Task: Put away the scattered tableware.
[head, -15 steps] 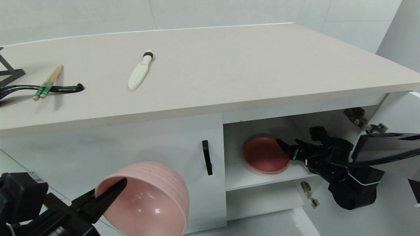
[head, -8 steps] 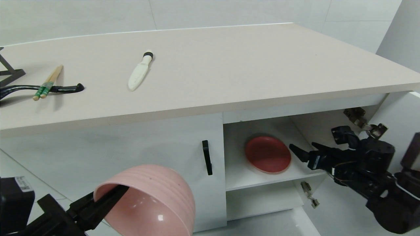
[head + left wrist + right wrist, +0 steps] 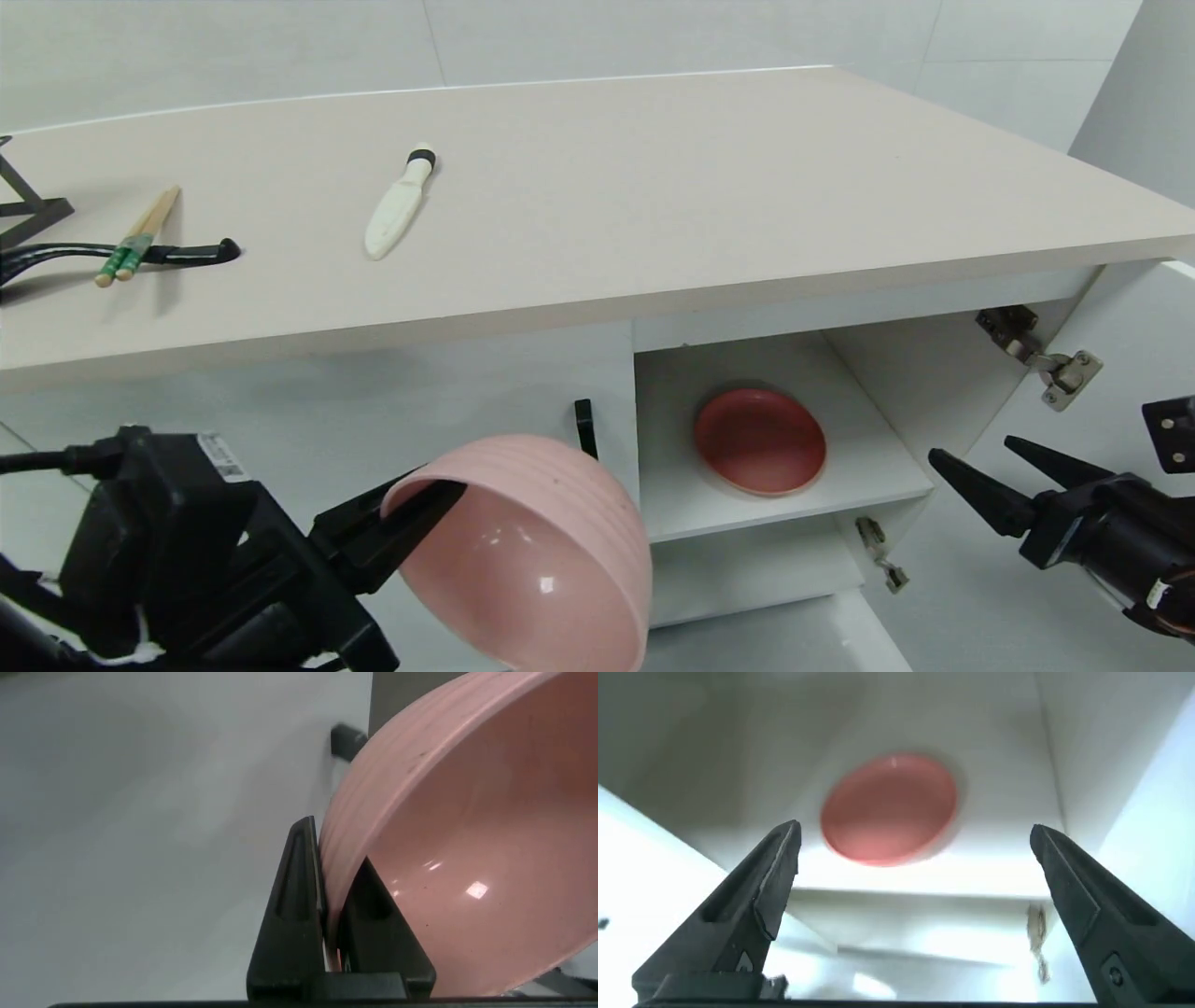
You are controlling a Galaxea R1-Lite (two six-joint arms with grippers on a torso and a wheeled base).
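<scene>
2 black fingers of the left gripper [image 3: 425, 490] pinch the rim of the pink bowl [image 3: 541, 560], 1 inside the wall and 1 outside, clamped tight on it. The bowl hangs off the fingertips tipped on its side. Its mouth faces down and back toward the robot, and its ribbed round back faces the cabinet. It sits low in front of the closed door [image 3: 373, 401], covering the lower end of the black handle [image 3: 584, 420].

The right gripper [image 3: 971, 450] is spread wide with nothing between its fingers. It is outside the open compartment, off to its right, with its tips aimed toward the red plate [image 3: 759, 441]. That plate lies flat on the upper shelf [image 3: 878, 476], apart from the tips.

On the countertop [image 3: 700, 187], the cream utensil [image 3: 400, 203] lies with its long axis running front to back and its black-banded end farther away. The 2 chopsticks [image 3: 135, 238] lie side by side at the left, across the handle of a black utensil [image 3: 191, 252].
</scene>
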